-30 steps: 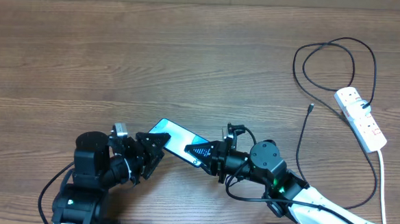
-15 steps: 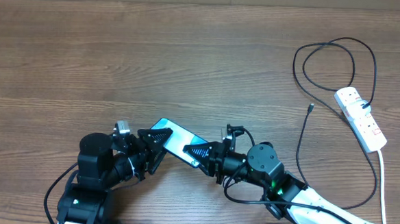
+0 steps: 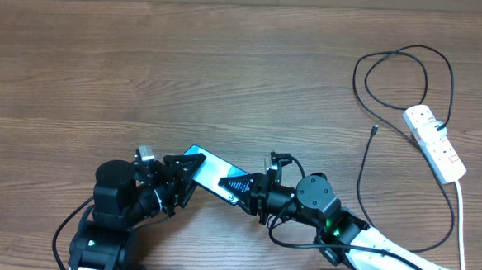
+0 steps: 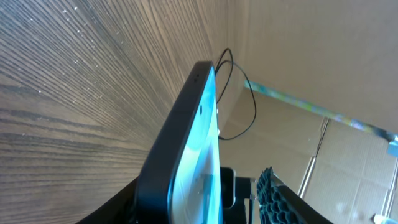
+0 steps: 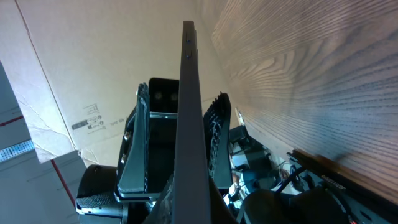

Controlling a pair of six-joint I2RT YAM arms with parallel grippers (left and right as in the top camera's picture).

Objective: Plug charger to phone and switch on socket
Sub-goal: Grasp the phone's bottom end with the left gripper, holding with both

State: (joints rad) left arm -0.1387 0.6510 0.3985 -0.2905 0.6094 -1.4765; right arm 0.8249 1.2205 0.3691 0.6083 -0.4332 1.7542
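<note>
The phone (image 3: 210,170) is lifted off the table and held face up, its blue-teal screen showing in the left wrist view (image 4: 198,155). My right gripper (image 3: 237,185) is shut on its right end, where the phone's dark edge (image 5: 188,106) runs up between the jaws. My left gripper (image 3: 186,174) stands open around the phone's left end, with gaps between its fingers (image 5: 132,152) and the phone. The charger (image 3: 363,170) lies looped at the right, its connector tip (image 3: 375,128) free on the table. The socket (image 3: 435,143) lies at the far right.
The socket's thick white cord (image 3: 460,214) runs down toward the front right edge. Wood-grain table (image 3: 186,74) spreads behind the arms. Cardboard walls (image 4: 323,56) stand beyond the table.
The left gripper's jaws have narrowed around the phone's left end. The right gripper and phone have shifted slightly left. Charger and socket have not moved.
</note>
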